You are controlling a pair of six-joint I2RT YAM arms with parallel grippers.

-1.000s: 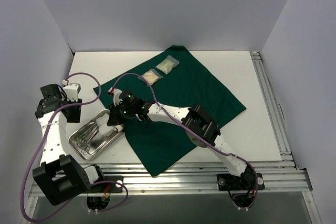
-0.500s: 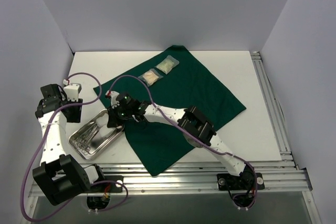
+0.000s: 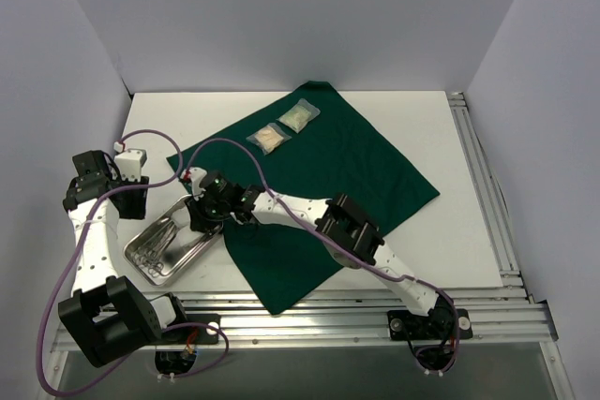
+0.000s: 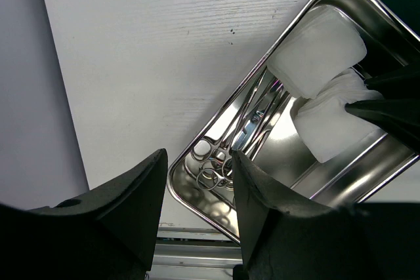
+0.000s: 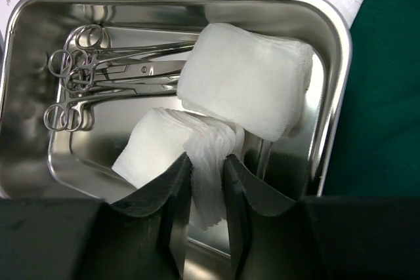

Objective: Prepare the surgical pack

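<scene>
A small steel tray (image 3: 161, 274) sits on the white table at the left, beside the dark green drape (image 3: 347, 166). It holds steel scissor-like instruments (image 5: 98, 77) and two white gauze pads. My right gripper (image 5: 207, 168) is over the tray, shut on the edge of the lower gauze pad (image 5: 164, 145), which droops into the tray. The other gauze pad (image 5: 246, 86) lies in the tray's far corner. My left gripper (image 4: 197, 191) is open and empty, high above the tray's near end (image 4: 197, 195). Two clear packets (image 3: 285, 126) lie on the drape's far corner.
The tray's rim (image 5: 341, 83) touches the drape's left edge. White walls close the table at the back and left. Metal rails (image 3: 487, 194) run along the right and near edges. A purple cable (image 3: 150, 138) loops above the tray.
My right gripper has moved down a little over the tray, carrying the gauze pad. The left arm has not moved.
</scene>
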